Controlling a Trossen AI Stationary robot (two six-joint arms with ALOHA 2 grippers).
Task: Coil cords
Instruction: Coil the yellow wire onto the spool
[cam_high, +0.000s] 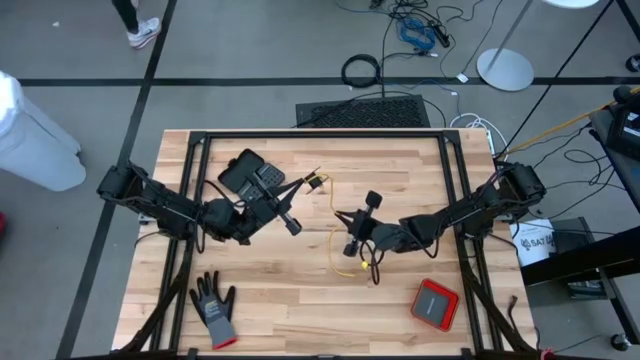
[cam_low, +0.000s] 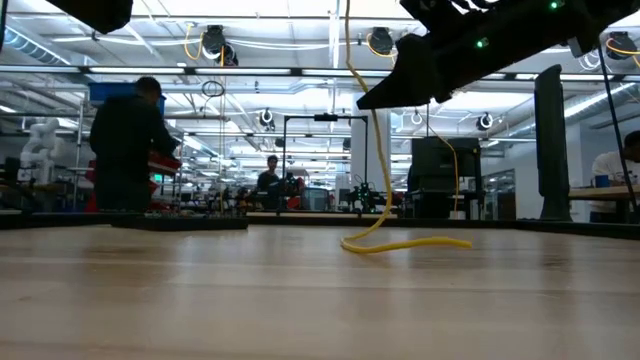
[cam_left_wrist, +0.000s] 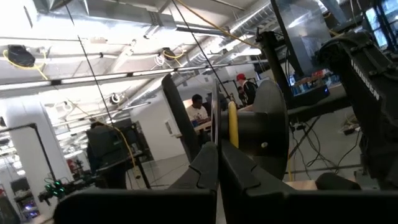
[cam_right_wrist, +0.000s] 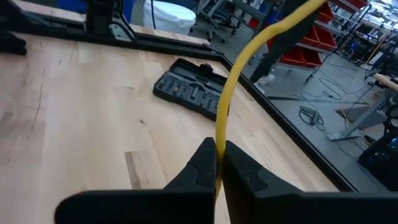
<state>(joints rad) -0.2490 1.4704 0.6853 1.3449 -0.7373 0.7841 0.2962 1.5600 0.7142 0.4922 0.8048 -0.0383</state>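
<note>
The thin yellow cord (cam_high: 334, 232) runs from its end near the black case down the table's middle; in the low view it hangs from above and its lower part (cam_low: 405, 243) lies on the wood. My left gripper (cam_high: 306, 184) is shut at the cord's upper end (cam_left_wrist: 232, 124), raised above the table. My right gripper (cam_high: 339, 215) is shut on the cord lower down (cam_right_wrist: 219, 149), at the table's middle. The cord's small black round part shows at my left gripper's fingertips. My left gripper has the cord's upper stretch (cam_left_wrist: 232, 140) at its fingertips, which slant upward; the cord runs down from them. The fingers hide the place of contact itself. My right gripper pinches the cord's middle stretch (cam_right_wrist: 221, 138) between its two fingers, coming about level from the table's right side, across the cord. The cord climbs away above the fingers (cam_right_wrist: 205, 163) and hangs below them down to the table.
A black case (cam_high: 250, 172) lies at the far left of the table. A grey glove (cam_high: 213, 308) lies near the front left and a red box (cam_high: 435, 303) near the front right. A black cable ring (cam_high: 360, 70) lies on the floor beyond. People stand in the room behind.
</note>
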